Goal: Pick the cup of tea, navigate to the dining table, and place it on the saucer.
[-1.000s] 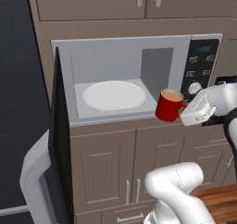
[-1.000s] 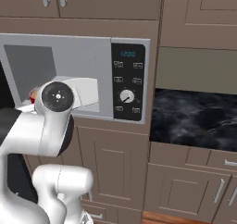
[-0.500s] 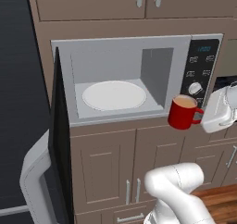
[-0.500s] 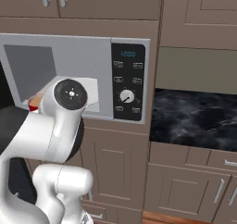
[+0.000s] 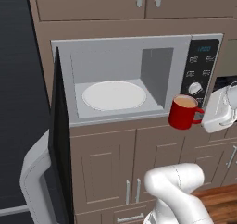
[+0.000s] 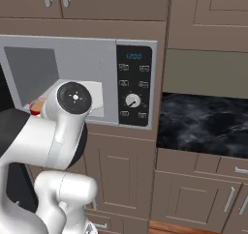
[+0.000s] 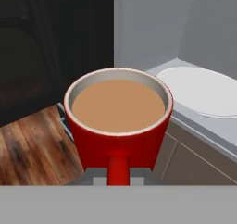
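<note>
Small red cylindrical cup of tea (image 5: 184,112) is now hanging in mid-air, fully outside the open grey microwave (image 5: 129,79), in front of its lower right corner, just below the black control panel (image 5: 200,68). 1.0 s ago it was sitting at the right edge of the cavity mouth; 0.5 s ago it was already out and lower right; since then it is shifting only slightly further out. Cup is staying upright, light brown tea level, handle pointing right toward the white hand.

The claw (image 7: 118,179) is clamping the cup by its handle: in the hand view the red handle is running straight down between the two grey tips, with the cup body right above them. Fingers are closed narrow around the handle.

Large white round plate (image 5: 114,95) is sitting in the same spot on the microwave floor, well clear of the cup. Black microwave door (image 5: 61,144) is standing swung open on the left, unchanged.

Right base view: white arm is blocking most of the cup, just a red sliver (image 6: 35,108) is showing at the arm's left edge. Black marble counter (image 6: 203,126) with white veins is lying to the right of the microwave, over brown wooden cabinets (image 6: 131,180)

Base cameras aren't shifting between frames
</note>
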